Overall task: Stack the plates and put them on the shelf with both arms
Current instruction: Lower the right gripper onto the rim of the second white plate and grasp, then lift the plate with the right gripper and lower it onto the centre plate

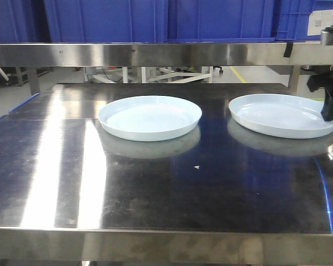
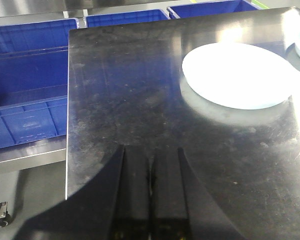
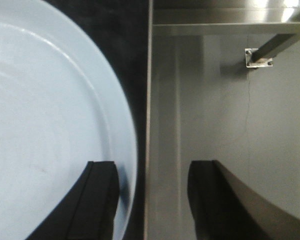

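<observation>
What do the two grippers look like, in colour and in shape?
Both are black. The left gripper has two flat, straight fingers with squared tips. The right gripper has the same kind of fingers, matt, and they broaden toward the base. No cables, markings or sleeves show in these views.

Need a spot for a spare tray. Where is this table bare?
Widest: the table left of the centre plate, to its left edge. Also the front strip before both plates. The gap between plates is narrow; the right side is crowded, right gripper straddling the right plate's rim.
</observation>
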Controlling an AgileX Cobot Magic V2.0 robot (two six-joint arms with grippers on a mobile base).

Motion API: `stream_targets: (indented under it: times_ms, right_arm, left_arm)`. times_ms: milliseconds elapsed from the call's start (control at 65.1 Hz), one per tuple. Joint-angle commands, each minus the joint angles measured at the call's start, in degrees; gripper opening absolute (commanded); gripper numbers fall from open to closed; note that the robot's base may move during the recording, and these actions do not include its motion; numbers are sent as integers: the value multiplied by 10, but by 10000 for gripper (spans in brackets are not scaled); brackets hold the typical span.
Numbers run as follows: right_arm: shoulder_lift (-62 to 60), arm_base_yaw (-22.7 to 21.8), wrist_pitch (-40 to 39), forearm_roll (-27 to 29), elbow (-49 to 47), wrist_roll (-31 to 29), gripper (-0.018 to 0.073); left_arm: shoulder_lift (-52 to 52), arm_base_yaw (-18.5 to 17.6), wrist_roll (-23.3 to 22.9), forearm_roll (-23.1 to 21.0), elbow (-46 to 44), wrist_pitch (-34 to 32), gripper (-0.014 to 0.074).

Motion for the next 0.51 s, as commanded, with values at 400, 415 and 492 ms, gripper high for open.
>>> stream_targets:
  times_ms: [400, 415, 492]
  right_arm:
    - [-30, -9, -15, -12, -20, -4, 169]
    - [-30, -9, -15, -12, -20, -4, 135]
    - [-31, -9, -17, -12, -20, -4, 52]
  left_arm:
    - [1, 0, 0, -1, -17, -48, 100]
    - [1, 0, 0, -1, -17, -48, 100]
    - [1, 0, 0, -1, -17, -48, 100]
